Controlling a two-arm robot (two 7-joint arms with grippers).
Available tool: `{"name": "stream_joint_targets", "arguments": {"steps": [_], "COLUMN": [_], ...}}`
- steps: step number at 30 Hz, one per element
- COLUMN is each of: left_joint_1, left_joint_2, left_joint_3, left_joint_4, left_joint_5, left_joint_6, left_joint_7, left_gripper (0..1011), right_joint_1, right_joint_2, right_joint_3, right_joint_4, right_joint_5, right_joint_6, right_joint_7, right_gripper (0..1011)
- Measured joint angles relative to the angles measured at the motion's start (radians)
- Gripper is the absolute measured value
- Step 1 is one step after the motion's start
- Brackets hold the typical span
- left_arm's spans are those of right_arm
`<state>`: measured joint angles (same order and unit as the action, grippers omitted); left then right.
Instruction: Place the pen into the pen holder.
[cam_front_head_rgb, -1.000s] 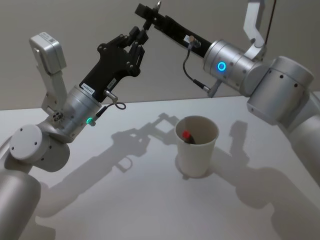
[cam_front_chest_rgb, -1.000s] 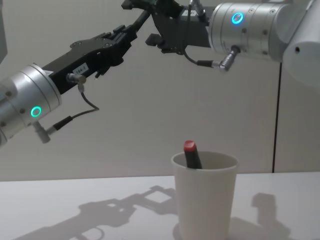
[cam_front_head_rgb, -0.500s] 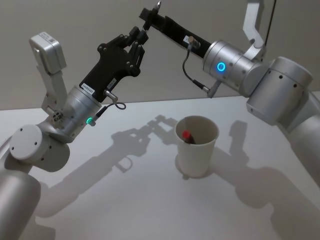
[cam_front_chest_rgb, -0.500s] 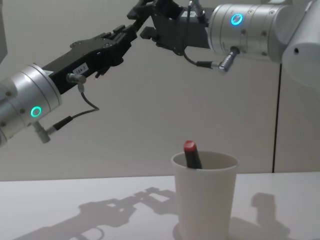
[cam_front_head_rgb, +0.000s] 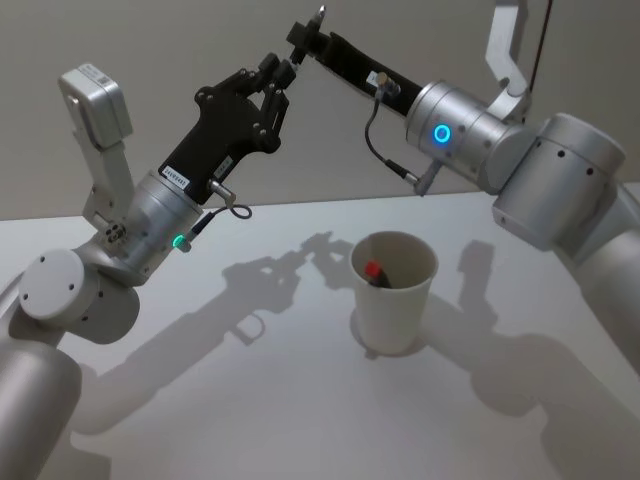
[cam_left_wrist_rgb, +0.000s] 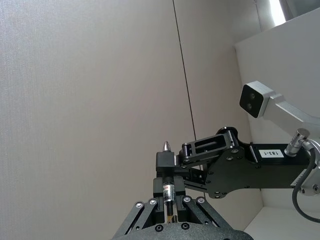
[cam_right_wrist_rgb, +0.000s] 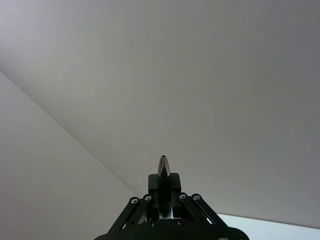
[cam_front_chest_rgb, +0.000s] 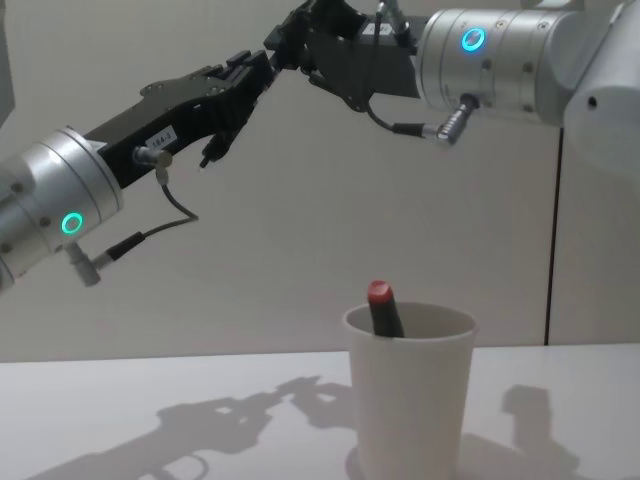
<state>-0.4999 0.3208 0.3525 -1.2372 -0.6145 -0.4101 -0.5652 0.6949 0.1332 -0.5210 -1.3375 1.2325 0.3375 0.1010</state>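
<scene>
High above the table a dark pen (cam_front_head_rgb: 320, 12) with a silver tip is held between both grippers. My left gripper (cam_front_head_rgb: 278, 72) grips its labelled barrel (cam_left_wrist_rgb: 169, 192). Just beyond it, my right gripper (cam_front_head_rgb: 303, 38) is shut on the pen near the tip (cam_right_wrist_rgb: 163, 167). In the chest view the two grippers, left (cam_front_chest_rgb: 262, 70) and right (cam_front_chest_rgb: 290, 40), meet at the top. Far below them the pen holder, a white paper cup (cam_front_head_rgb: 393, 300), stands upright on the table. Another pen with a red end (cam_front_chest_rgb: 380, 300) leans inside it.
The white table (cam_front_head_rgb: 250, 400) carries the arms' shadows to the left of the cup. A plain wall (cam_front_chest_rgb: 300, 250) closes off the back. Both arms are raised well above the cup.
The right gripper's fingers stood open around the pen a second ago; they have closed on it. The left arm and the cup have stayed still.
</scene>
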Motion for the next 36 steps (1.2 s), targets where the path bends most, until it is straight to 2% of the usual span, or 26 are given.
{"name": "stream_joint_targets", "arguments": {"steps": [36], "left_joint_1": [0.000], "left_joint_2": [0.000], "left_joint_3": [0.000], "left_joint_4": [0.000], "left_joint_5": [0.000], "left_joint_6": [0.000], "left_joint_7": [0.000], "left_gripper": [133], "right_joint_1": [0.000], "right_joint_2": [0.000], "right_joint_3": [0.000], "right_joint_4": [0.000], "right_joint_5": [0.000], "right_joint_6": [0.000], "right_joint_7": [0.000], "right_gripper": [118]}}
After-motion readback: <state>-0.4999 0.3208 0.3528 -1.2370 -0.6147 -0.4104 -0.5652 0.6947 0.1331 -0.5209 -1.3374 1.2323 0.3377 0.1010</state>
